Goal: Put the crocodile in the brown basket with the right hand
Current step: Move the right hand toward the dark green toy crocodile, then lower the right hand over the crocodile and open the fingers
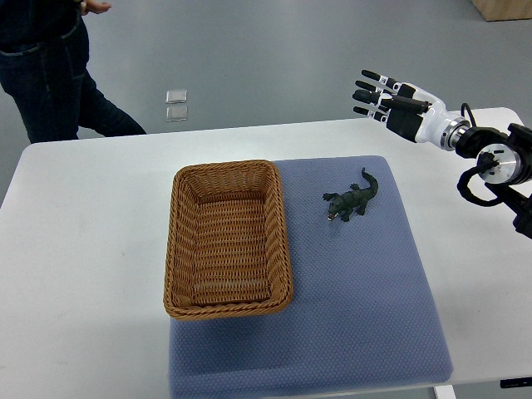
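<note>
Top view: the crocodile (352,199) is found lying on the blue mat (366,307), just right of the brown basket (229,241), which holds nothing. The right hand (384,98) is seen raised well beyond it, fingers spread and grasping nothing. The task is judged not yet begun: approach, grasp and placement remain.

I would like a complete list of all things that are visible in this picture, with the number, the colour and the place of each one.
crocodile: one, dark green, on the mat, right of the basket, not touching it
basket: one, brown wicker, empty, on the mat's left edge
mat: one, blue, on the table
table: one, white, fills the lower picture
small clear squares: two, on the grey floor beyond the table
box: one, light brown, top right corner, cut off
person: one, dark clothes, top left
right hand: one, white and black, fingers spread, above the table's far right edge
</note>
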